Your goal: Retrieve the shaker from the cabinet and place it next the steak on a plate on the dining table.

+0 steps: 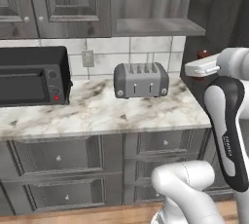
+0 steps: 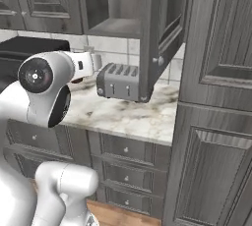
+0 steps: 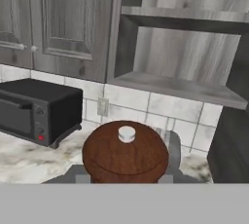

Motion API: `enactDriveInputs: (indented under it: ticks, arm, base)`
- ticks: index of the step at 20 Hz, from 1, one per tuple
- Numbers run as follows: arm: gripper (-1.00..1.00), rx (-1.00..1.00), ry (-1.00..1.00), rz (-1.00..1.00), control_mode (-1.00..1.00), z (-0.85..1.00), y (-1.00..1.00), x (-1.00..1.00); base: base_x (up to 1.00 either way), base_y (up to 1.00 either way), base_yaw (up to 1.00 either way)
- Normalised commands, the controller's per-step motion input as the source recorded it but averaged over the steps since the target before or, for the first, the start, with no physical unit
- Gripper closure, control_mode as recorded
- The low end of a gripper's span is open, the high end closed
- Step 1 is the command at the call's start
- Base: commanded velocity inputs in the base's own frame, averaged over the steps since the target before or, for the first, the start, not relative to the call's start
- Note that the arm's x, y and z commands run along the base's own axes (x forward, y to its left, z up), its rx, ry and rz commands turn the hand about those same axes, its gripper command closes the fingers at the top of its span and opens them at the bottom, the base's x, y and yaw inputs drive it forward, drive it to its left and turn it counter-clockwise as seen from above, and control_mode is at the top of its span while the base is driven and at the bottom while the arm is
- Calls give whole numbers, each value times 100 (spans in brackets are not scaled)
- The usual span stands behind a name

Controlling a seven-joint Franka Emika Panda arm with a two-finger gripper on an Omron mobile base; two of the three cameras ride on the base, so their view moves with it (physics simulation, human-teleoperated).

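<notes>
Shaker (image 3: 125,152) fills the lower centre of my hand view, its brown rounded knob top with a pale cap clenched in my pincer (image 3: 124,178). Behind it stands the open cabinet (image 3: 180,43), its pale shelves bare. In the left base view a sliver of reddish-brown (image 1: 202,53) peeks beside my wrist at upper right. That view shows one toaster (image 1: 141,80) with four slots, and one black oven (image 1: 33,76) with a red light at left, both on the marble counter (image 1: 97,113). The right base view adds the swung-open cabinet door (image 2: 162,33). Lettering on my forearm is too small to read.
</notes>
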Motion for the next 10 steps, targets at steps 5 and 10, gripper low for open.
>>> enactDriveInputs:
  ticks: [5,10]
  arm:
    - [100,0,0,0,100,0,0,0]
    - [100,0,0,0,100,0,0,0]
  base:
    - [-10,2,40]
    - [-24,7,50]
